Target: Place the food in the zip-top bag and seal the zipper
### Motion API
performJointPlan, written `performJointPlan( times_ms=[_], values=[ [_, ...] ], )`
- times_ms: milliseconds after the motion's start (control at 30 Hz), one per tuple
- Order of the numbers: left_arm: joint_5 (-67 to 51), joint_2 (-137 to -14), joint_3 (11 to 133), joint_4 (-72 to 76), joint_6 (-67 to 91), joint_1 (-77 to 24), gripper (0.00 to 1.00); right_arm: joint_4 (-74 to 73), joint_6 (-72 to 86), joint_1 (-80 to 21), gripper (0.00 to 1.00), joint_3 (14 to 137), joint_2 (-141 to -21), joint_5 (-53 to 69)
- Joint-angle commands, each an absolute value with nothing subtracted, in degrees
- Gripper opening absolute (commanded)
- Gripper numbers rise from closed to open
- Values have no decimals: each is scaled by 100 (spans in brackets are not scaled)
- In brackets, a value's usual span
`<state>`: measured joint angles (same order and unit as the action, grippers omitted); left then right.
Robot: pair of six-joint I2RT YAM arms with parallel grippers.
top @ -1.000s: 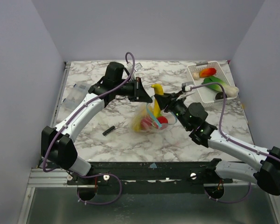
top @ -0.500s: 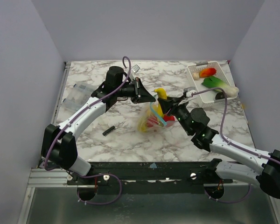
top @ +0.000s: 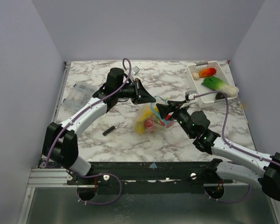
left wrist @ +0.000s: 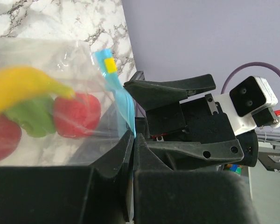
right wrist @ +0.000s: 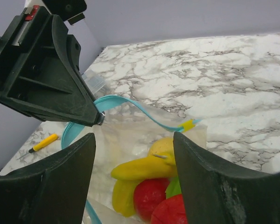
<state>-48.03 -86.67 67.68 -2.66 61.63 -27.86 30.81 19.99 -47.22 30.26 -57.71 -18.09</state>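
Note:
The clear zip-top bag (top: 147,122) hangs over the table's middle with yellow and red food in it. My left gripper (top: 150,99) is shut on its teal zipper (left wrist: 119,100) edge, jaws pressed together (left wrist: 133,135). In the right wrist view, a yellow banana (right wrist: 144,168), red pieces (right wrist: 154,198) and a bit of green lie inside the bag, under the curved zipper (right wrist: 130,105). My right gripper (top: 161,112) is open and empty at the bag's mouth (right wrist: 134,137), fingers wide apart.
A white tray (top: 192,77) at the back right holds an orange-red piece (top: 207,72), a green leek (top: 217,85) and a dark piece (top: 219,96). A small black bar (top: 109,130) lies front left. A clear packet (top: 79,93) lies at the far left.
The yellow banana, held above the bag by my right gripper, now lies inside the bag. My right gripper has opened and moved lower towards the mouth. My left gripper keeps its hold.

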Motion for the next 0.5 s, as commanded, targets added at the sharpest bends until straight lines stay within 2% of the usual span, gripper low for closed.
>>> performJointPlan(
  times_ms=[0,300,467],
  values=[
    [-4757,-8683,6898,-41,6116,-2780,0,2445,2183,-4764,72,3189,-5615,-1920],
    [-4389,-8572,7268,-1093,5093,-2776,0,1090,2106,-4764,73,3963,-5608,-2509],
    [-4089,-8575,7727,-2128,4131,-2777,0,554,2048,-4761,79,4375,-5438,-3123]
  ],
)
